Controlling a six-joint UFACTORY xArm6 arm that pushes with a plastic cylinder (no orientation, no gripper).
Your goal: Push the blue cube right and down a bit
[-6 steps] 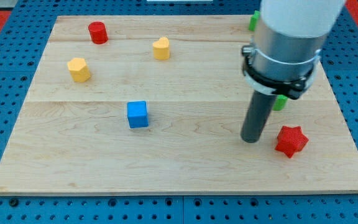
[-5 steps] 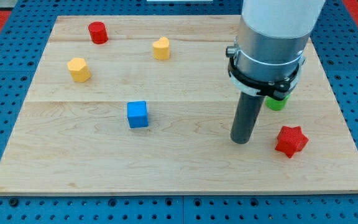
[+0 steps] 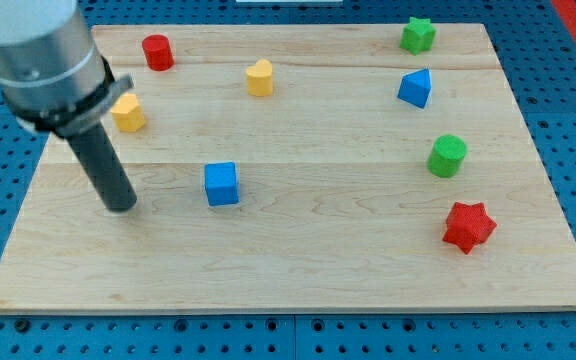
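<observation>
The blue cube [image 3: 222,184] sits on the wooden board [image 3: 298,250], left of the middle. My tip [image 3: 121,206] rests on the board to the cube's left and slightly lower, a clear gap away from it. The rod rises up and to the left into the grey arm body at the view's top left.
A yellow block [image 3: 127,112] sits just behind the rod, a red cylinder [image 3: 157,52] and a yellow heart-like block [image 3: 259,77] near the top. At the right are a green star [image 3: 418,35], a blue triangular block [image 3: 416,88], a green cylinder [image 3: 447,156] and a red star [image 3: 468,226].
My tip has swept from the board's right side, beside the red star, across to the left of the blue cube. No block has moved.
</observation>
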